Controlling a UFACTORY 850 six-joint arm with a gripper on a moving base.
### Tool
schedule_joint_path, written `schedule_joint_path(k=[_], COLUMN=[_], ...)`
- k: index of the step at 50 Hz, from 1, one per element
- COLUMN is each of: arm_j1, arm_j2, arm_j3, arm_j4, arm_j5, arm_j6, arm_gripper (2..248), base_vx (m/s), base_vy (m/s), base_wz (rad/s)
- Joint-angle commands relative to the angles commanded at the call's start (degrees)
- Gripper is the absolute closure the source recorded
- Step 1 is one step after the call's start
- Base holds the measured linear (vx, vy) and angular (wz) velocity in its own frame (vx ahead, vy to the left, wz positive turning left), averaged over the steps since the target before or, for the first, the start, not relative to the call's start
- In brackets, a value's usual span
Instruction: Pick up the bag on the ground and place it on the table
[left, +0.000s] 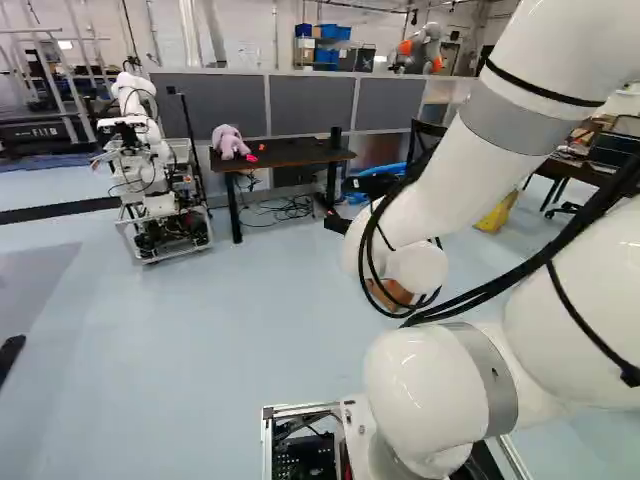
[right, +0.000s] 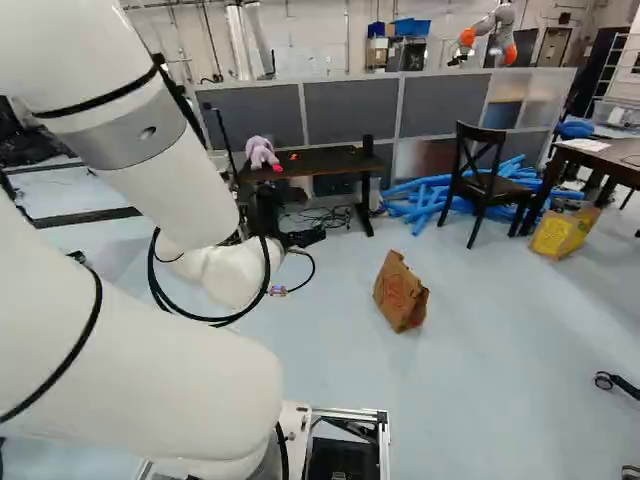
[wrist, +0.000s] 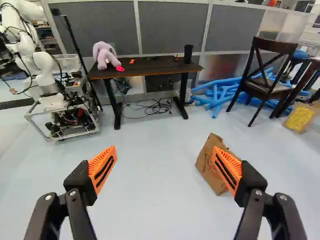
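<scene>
Wrist view is showing the tool (wrist: 164, 152) standing wide open and holding nothing, likely leaving room for the brown paper bag (right: 402, 292). That is resting on the floor (right: 480, 380), partly hidden behind one finger, so centring probably comes first. The bench (wrist: 150, 65) is standing farther off, a plush toy (wrist: 104, 54) occupying one end.

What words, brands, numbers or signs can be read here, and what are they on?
No text reads clearly enough to quote.
Brown paper bag: reddish print, too blurred to read.
Yellow bag: markings, too blurred to read.
Dark equipment at the far left of the left base view: pale lettering, too small to read surely.
</scene>
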Motion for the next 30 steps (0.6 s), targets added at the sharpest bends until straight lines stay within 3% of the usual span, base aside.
schedule_joint_path(k=[30], arm_j1=[0.0], arm_j2=[0.0], arm_j3=[0.0], arm_j4=[0.0], arm_j5=[0.0], arm_j6=[0.0], arm_gripper=[3], base_vx=[0.131], base_vy=[-0.133], base_wz=[-0.239])
